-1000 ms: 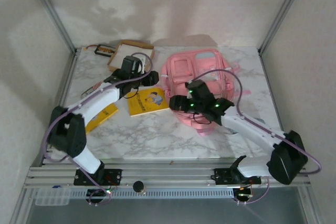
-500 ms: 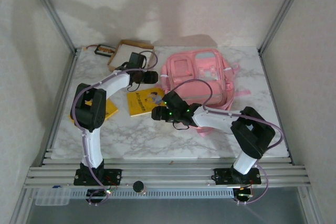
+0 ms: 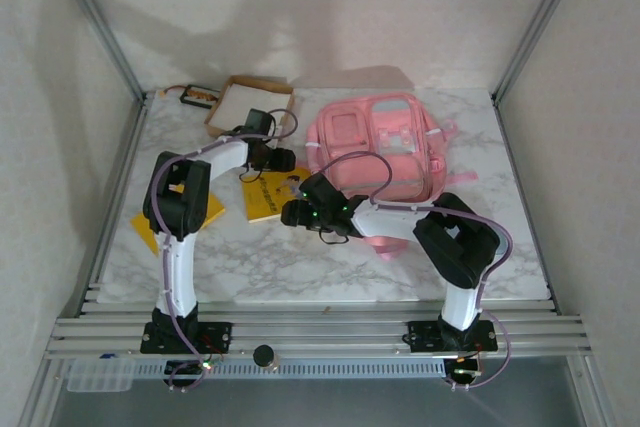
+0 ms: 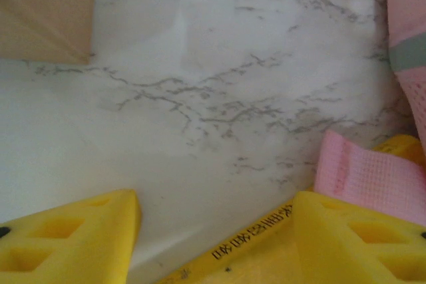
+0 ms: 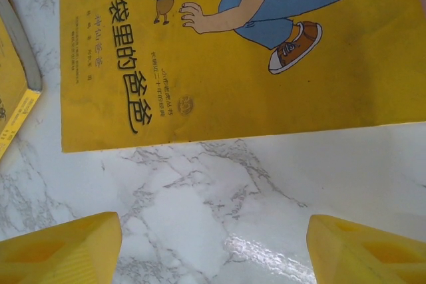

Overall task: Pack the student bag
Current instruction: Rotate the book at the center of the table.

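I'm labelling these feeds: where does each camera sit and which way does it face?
Top external: above, behind the bases, looking down on the table, left arm, right arm, student bag and yellow book.
Left wrist: on the left arm, facing down at marble by the cardboard box; open left gripper at bottom.
Right wrist: on the right arm, facing down at the book cover; open right gripper at bottom.
Shared: top and right wrist show the book.

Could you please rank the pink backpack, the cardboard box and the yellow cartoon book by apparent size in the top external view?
1. The pink backpack, clearly largest.
2. The cardboard box and the yellow cartoon book look about alike, so I leave them unranked.
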Available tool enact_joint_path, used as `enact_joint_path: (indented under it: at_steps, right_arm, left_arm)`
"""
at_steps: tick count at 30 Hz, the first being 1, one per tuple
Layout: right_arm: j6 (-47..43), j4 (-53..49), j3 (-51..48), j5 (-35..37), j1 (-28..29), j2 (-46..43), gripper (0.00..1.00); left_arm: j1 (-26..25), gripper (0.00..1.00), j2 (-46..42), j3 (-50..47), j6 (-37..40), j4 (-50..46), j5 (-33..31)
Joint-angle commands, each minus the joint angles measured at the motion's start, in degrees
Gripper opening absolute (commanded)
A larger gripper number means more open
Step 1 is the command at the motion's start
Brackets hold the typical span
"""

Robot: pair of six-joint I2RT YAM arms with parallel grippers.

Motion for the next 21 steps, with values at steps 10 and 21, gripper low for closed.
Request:
enact_joint_path:
  at_steps: [10, 21]
  right_arm:
    - [2.08, -0.84, 2.09, 4.78, 0.61, 2.85, 0.78]
    - [0.37, -0.58, 4.64, 2.74, -0.03, 5.53, 0.93]
  left_arm:
    - [1.33, 0.63, -4.13, -8.39, -2.97, -2.62, -0.22]
    - [0.36, 0.64, -17.88, -27.99, -11.69, 2.96, -4.66]
